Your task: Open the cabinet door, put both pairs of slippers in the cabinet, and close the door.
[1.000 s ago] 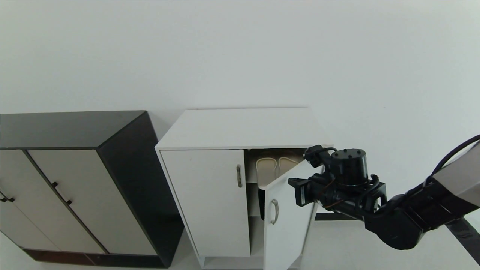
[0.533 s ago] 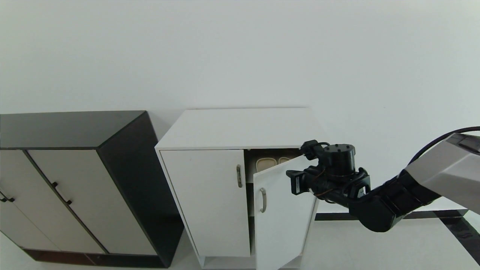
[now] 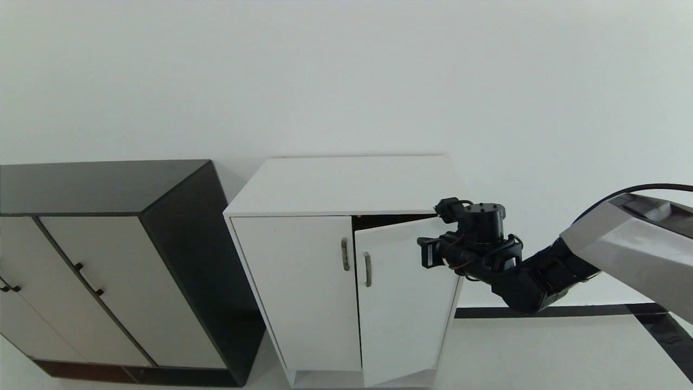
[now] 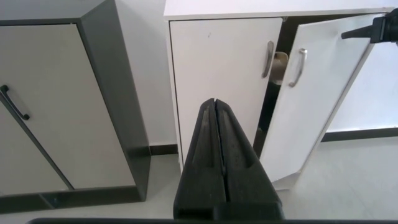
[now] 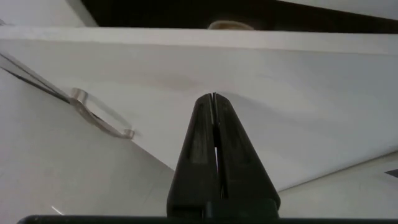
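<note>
- Your right pincer (image 5: 214, 99) is narrowed all the way, its two fingers pressed together with nothing between them.
- Its tip points straight at the outer face of the cabinet door (image 3: 406, 292), high on the panel near the hinge side. Whether it actually touches the panel cannot be told.
- Away from the tip toward the door's free edge, you see the door's metal handle (image 5: 99, 113).
- Just past the top edge of the door from the pincer, in the dark opening, a beige slipper (image 5: 230, 25) peeks out on the shelf inside.
- The door stands ajar at a small angle, its free edge out from the front of the white cabinet (image 3: 346, 184).
- Beyond the handle from the pincer, the left door (image 3: 298, 287) lies flush and shut.
- Your left pincer (image 4: 214, 106) is likewise fully narrowed and holds nothing. It hangs well back from the white cabinet, aimed at the left door.
- Farther off on the left pincer's side stands a dark cabinet (image 3: 108, 187) with pale doors, just beside the white one.
- Below the right arm, a black stripe (image 3: 541, 312) runs along the floor (image 3: 541, 357).
</note>
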